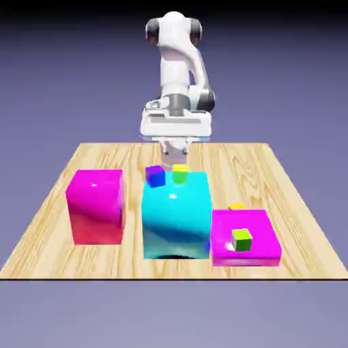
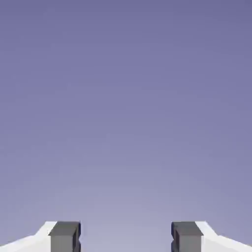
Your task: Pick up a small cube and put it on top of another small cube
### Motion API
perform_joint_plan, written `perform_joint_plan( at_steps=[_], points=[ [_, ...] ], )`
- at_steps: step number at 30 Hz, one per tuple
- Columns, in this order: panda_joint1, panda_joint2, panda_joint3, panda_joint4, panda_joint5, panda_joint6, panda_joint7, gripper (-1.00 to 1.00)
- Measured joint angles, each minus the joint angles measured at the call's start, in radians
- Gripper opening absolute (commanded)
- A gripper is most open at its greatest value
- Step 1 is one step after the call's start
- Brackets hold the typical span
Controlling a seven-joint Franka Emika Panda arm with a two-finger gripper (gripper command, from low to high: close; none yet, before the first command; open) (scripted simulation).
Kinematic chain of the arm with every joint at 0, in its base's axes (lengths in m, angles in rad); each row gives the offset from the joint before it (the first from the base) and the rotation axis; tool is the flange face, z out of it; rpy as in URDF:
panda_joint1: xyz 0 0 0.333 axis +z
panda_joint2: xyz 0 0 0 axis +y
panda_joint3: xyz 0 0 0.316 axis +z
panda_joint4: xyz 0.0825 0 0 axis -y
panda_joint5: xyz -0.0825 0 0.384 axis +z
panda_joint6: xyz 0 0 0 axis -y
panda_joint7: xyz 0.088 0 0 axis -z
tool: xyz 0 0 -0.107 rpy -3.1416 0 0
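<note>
- Flat magenta block [image 1: 246,228] nearest, green cube [image 1: 241,240] on top.
- Small orange cube [image 1: 236,206] just behind it on tabletop [image 1: 289,183], mostly hidden.
- Fingers [image 2: 64,238] wide apart, bases cut off.

Bench [image 1: 51,234]: an upright block [image 1: 97,207] stands toward the left edge. A large block [image 1: 177,221] stands near the middle of the near edge, apart from the upright one. Just right of it, toward the near right corner, lies a flat slab [image 1: 259,225]. Two little cubes [image 1: 155,176] show side by side at the large block's top, toward its far edge. A third cube [image 1: 242,240] sits on the slab, nearer its near edge. A small cube [image 1: 236,206], partly hidden, lies behind the slab.
</note>
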Motion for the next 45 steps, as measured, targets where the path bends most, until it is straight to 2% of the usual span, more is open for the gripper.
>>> perform_joint_plan(
  at_steps=[45],
  points=[
    [-0.177,-0.383,1.631,-0.105,1.935,-0.308,-0.62,0.0]
  ],
)
